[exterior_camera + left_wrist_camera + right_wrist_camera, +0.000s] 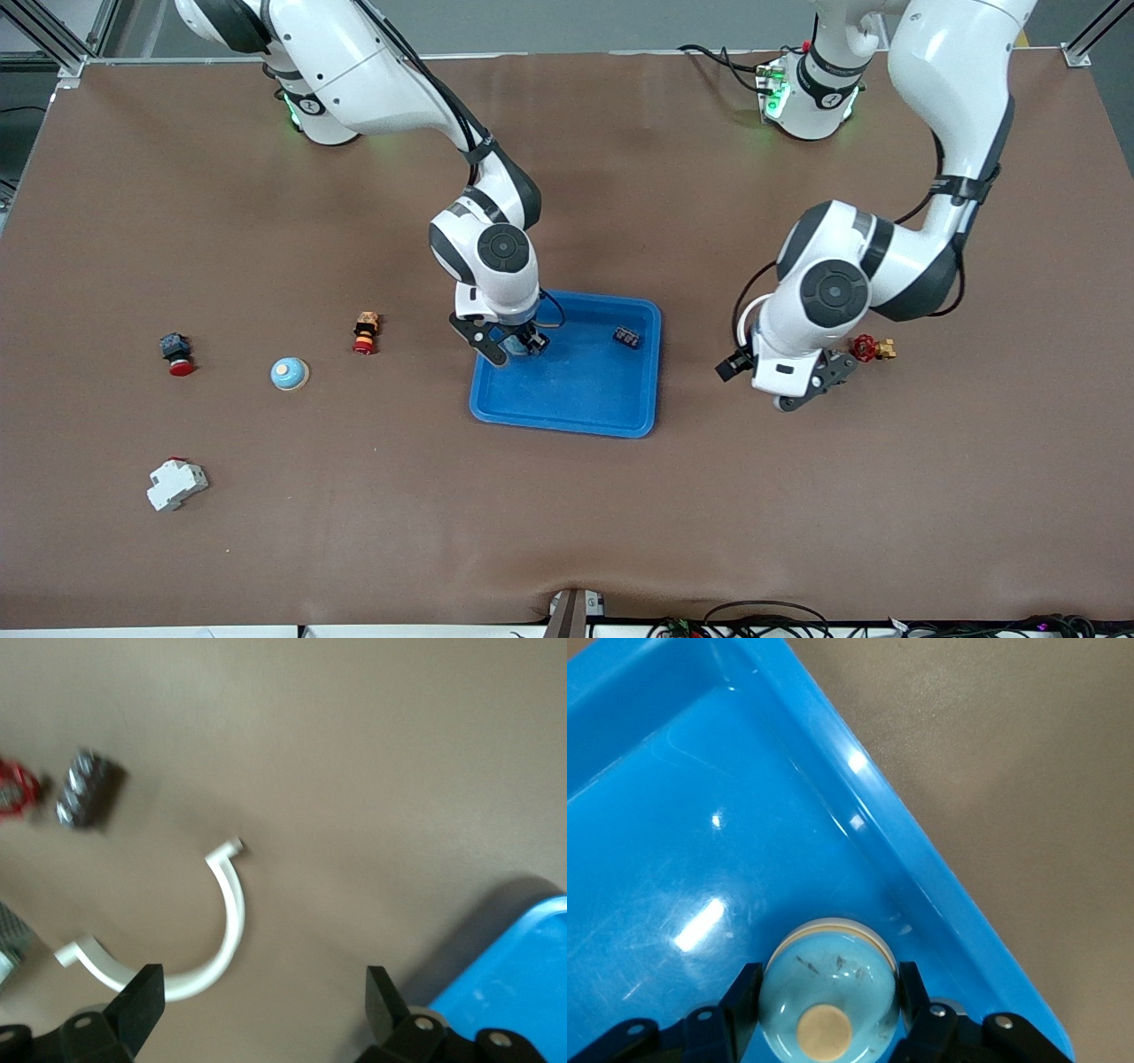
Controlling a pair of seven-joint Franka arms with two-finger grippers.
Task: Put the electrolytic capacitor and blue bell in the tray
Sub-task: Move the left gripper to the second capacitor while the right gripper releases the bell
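The bright-blue tray (576,399) lies mid-table. My right gripper (514,347) is low inside it, at the corner toward the right arm's end, shut on a light-blue bell (842,961) with a tan button; the black fingers (744,988) press its two sides just inside the tray's rim (921,868). A second blue bell (290,373) stands on the table toward the right arm's end. A small black part (628,337) lies in the tray; I cannot tell whether it is the capacitor. My left gripper (802,394) (263,985) hangs open and empty over a white curved piece beside the tray.
A red valve (864,347) and a brass part (886,348) sit by the left arm. The left wrist view shows a white curved piece (226,921) and a grey ribbed part (86,788). Two red-capped buttons (177,353) (365,333) and a white breaker (175,484) lie toward the right arm's end.
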